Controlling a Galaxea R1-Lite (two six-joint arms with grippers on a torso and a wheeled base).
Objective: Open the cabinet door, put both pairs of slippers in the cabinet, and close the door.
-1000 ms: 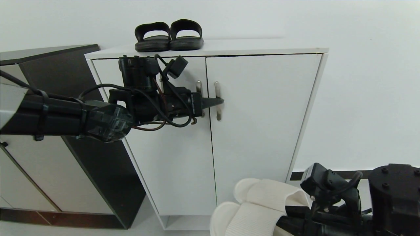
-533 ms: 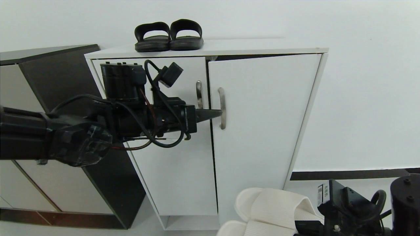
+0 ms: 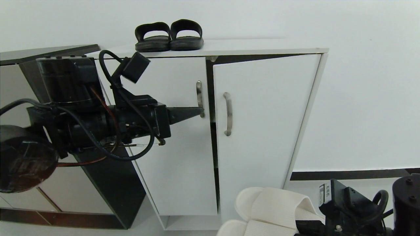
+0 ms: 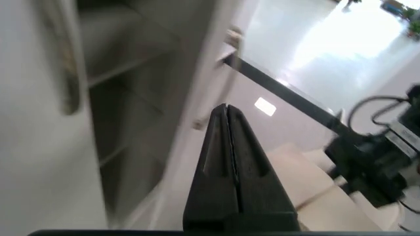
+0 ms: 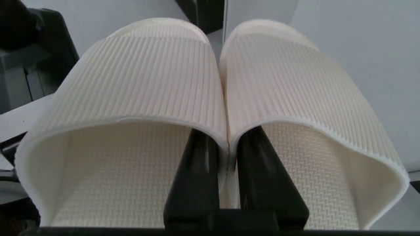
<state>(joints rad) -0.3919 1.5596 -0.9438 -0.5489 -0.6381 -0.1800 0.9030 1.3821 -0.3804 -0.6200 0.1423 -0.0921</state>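
Observation:
The white cabinet has its right door slightly ajar, with a dark gap beside it and shelves showing inside. My left gripper is shut on nothing, its tip just left of the gap, in front of the left door's handle and apart from the right door's handle. The black slippers sit on the cabinet top. Low in front of the right door, my right gripper is shut on the inner edges of the white slippers, held side by side.
A dark cabinet stands against the white cabinet's left side. A white wall with a dark baseboard lies to the right. Open floor stretches right of the cabinet.
The left gripper pulled the right door ajar by its handle, then let go and drew back to the left. The right arm shifted only slightly with the white slippers.

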